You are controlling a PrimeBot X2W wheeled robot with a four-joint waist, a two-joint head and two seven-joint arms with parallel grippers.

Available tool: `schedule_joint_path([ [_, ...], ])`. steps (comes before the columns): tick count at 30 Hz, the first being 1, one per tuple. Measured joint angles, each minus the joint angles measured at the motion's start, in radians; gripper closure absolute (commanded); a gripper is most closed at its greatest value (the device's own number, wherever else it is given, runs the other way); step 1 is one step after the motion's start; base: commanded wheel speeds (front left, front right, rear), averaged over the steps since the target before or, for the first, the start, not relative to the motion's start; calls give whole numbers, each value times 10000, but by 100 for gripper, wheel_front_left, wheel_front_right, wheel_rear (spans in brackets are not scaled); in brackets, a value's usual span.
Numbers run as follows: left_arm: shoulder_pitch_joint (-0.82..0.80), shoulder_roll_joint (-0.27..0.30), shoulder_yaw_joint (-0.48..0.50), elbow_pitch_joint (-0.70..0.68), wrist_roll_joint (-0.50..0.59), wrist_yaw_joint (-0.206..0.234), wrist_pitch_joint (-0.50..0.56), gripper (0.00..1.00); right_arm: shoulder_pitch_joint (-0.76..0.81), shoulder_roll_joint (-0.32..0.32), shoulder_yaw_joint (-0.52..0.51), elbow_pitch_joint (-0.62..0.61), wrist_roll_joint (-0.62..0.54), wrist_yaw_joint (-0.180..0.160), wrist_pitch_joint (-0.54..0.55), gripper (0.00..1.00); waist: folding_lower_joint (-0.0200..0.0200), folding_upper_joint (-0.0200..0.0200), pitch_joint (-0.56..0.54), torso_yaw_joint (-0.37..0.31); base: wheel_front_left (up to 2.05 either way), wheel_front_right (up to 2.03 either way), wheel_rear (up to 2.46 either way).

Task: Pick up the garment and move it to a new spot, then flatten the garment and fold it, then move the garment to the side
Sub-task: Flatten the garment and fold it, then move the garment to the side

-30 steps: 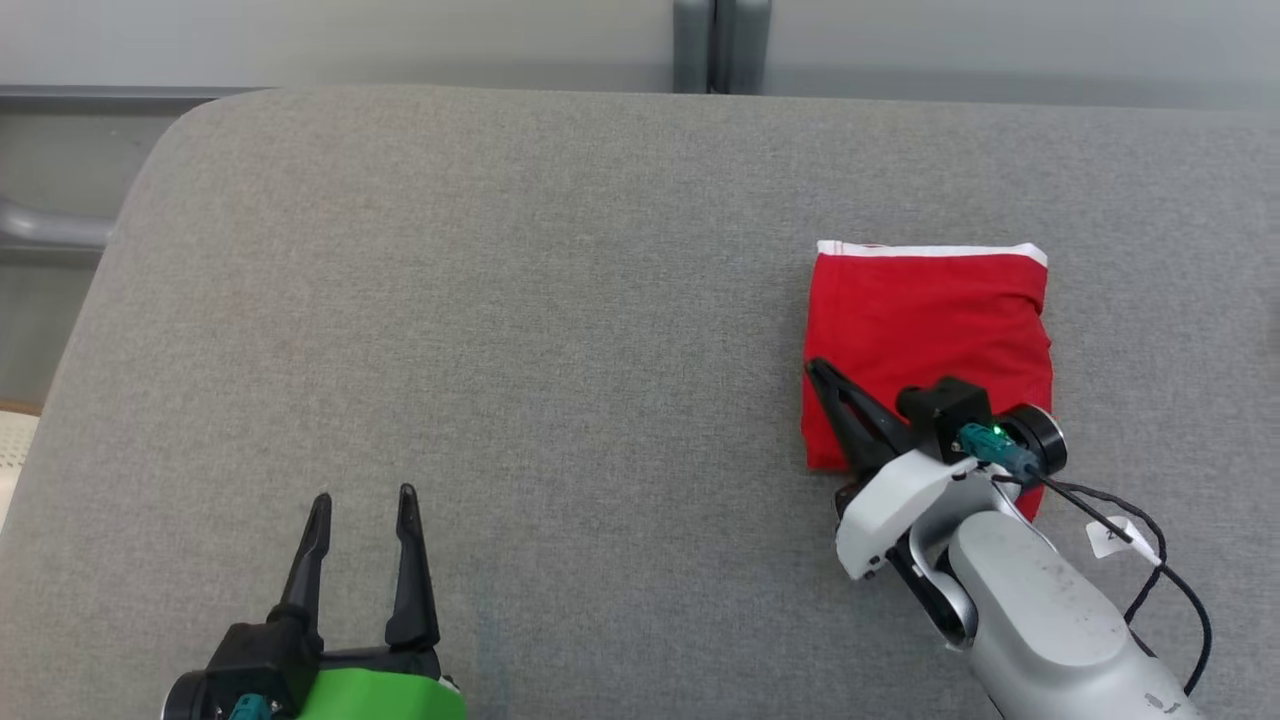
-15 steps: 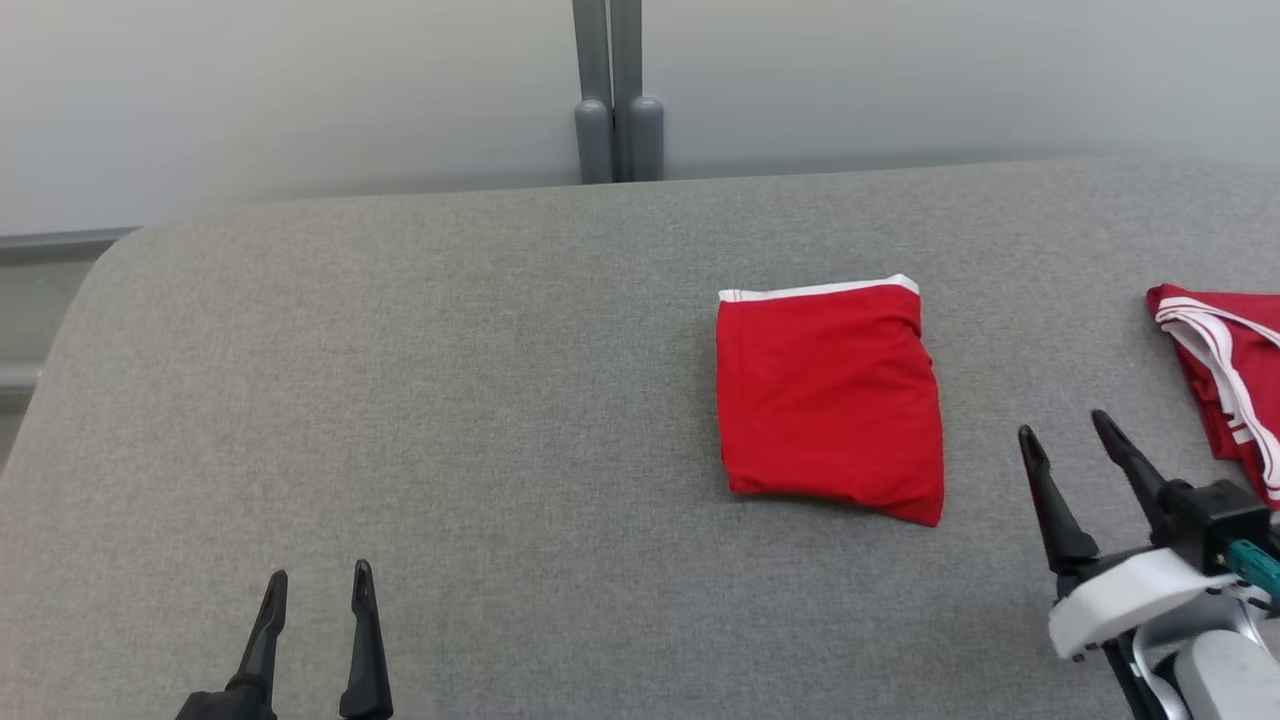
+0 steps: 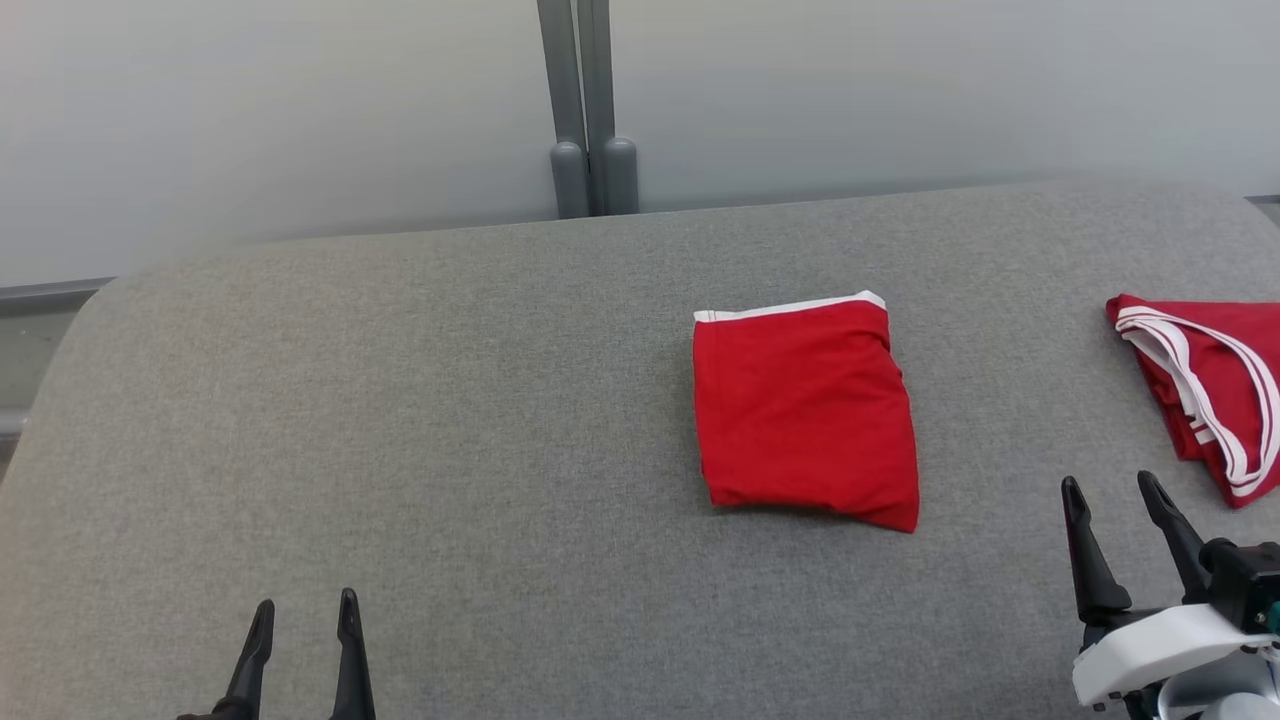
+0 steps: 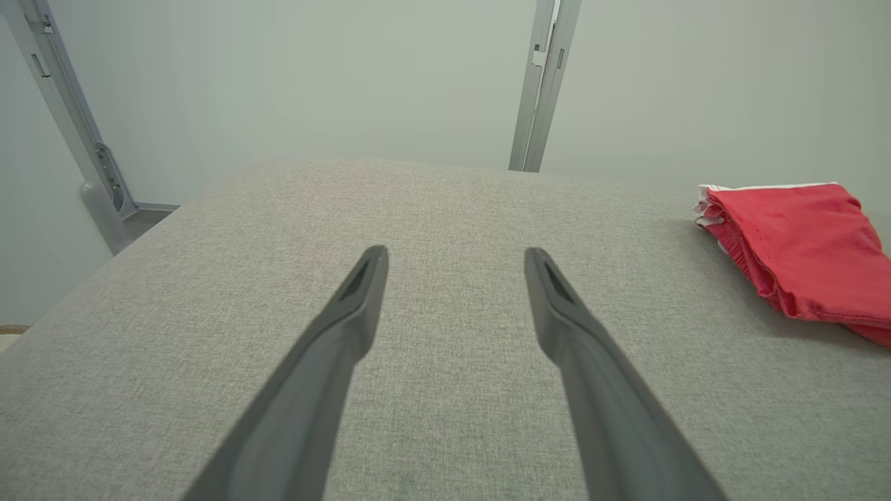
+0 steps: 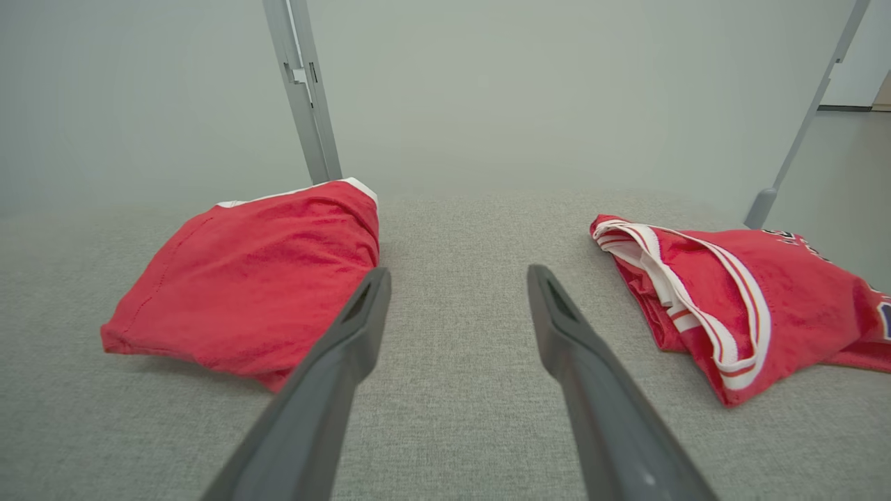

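At the lower left of the head view, left gripper point(image 3: 305, 602) with fingers spread apart, gripping nothing, over the grey padded table point(image 3: 450, 420). At top centre, a grey post point(image 3: 585, 100) against the pale wall point(image 3: 250, 120). Right of centre, folded red garment point(image 3: 805, 415) lying flat on the table, white band along its far edge, apart from both grippers. At the lower right, right gripper point(image 3: 1110, 482) likewise spread wide and empty, pointing up at the gap between the folded garment and a second red garment point(image 3: 1215, 390), white-striped, loosely bunched at the right edge.
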Motion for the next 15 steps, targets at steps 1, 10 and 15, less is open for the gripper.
schedule_joint_path([
  [1,-1,0,12,-2,0,0,0,0,31,42,-31,-15,0,0,0,0,0,0,3,8,0,0,0],
  [10,-17,0,33,8,27,-71,-2,0,43,167,-151,-52,-23,0,0,0,0,0,16,-103,0,0,0],
  [15,-44,0,21,44,46,-82,0,0,-35,178,38,50,127,-2,0,0,0,0,38,-46,0,0,0],
])
